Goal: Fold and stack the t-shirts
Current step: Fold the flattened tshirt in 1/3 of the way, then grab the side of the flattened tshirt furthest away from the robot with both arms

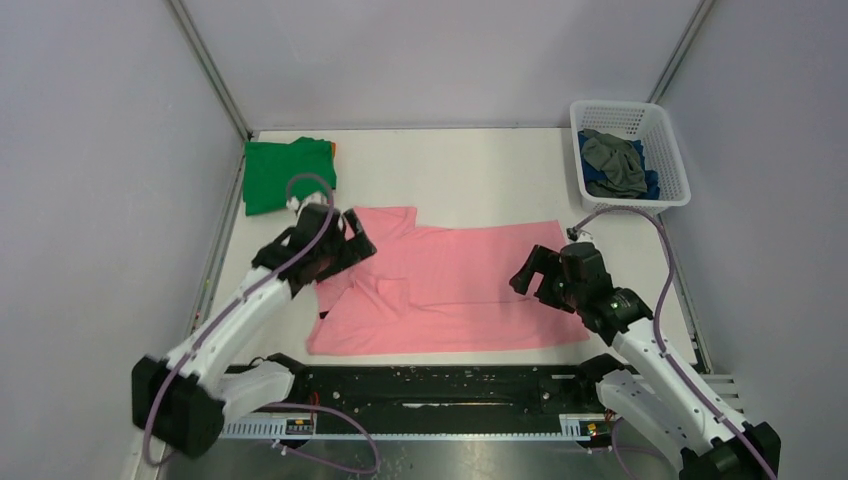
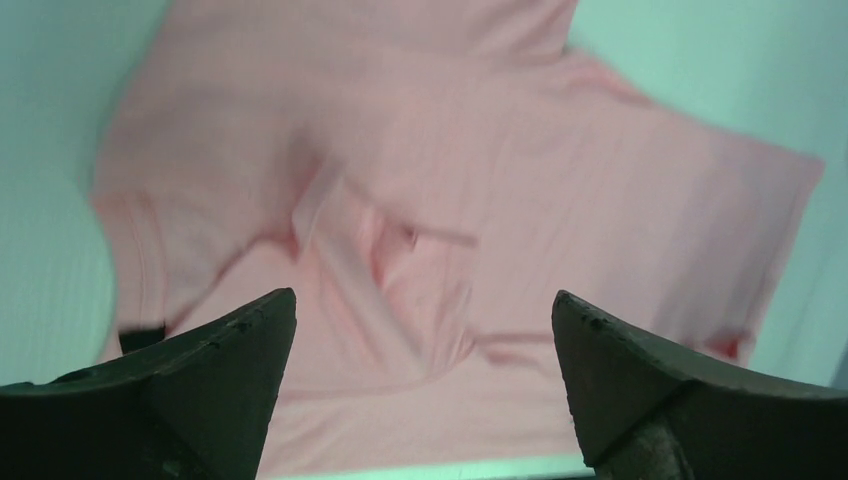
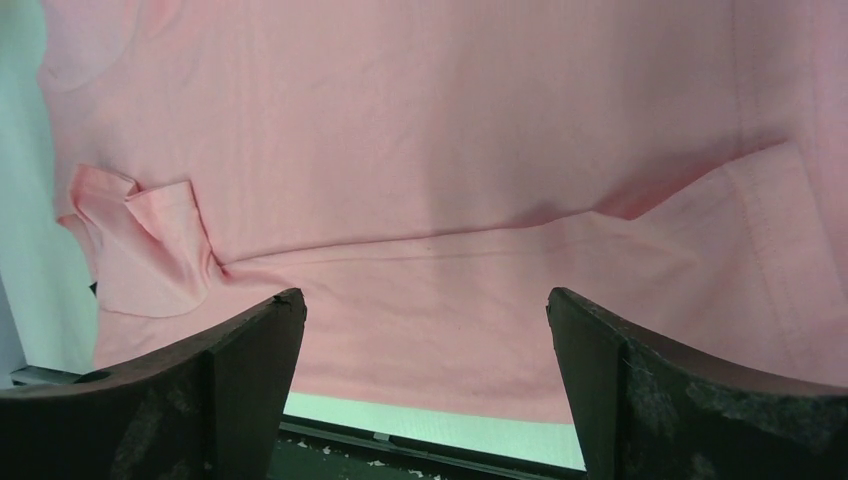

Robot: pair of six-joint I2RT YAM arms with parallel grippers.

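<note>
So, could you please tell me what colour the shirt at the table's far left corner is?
The shirt is green, clearest in the top external view.

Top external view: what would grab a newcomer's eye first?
The pink t-shirt sprawls across the table's middle, the left end effector open over one end and the right end effector open over the other. Next, the green t-shirt at the far left corner and the white basket holding grey cloth at the far right.
</note>
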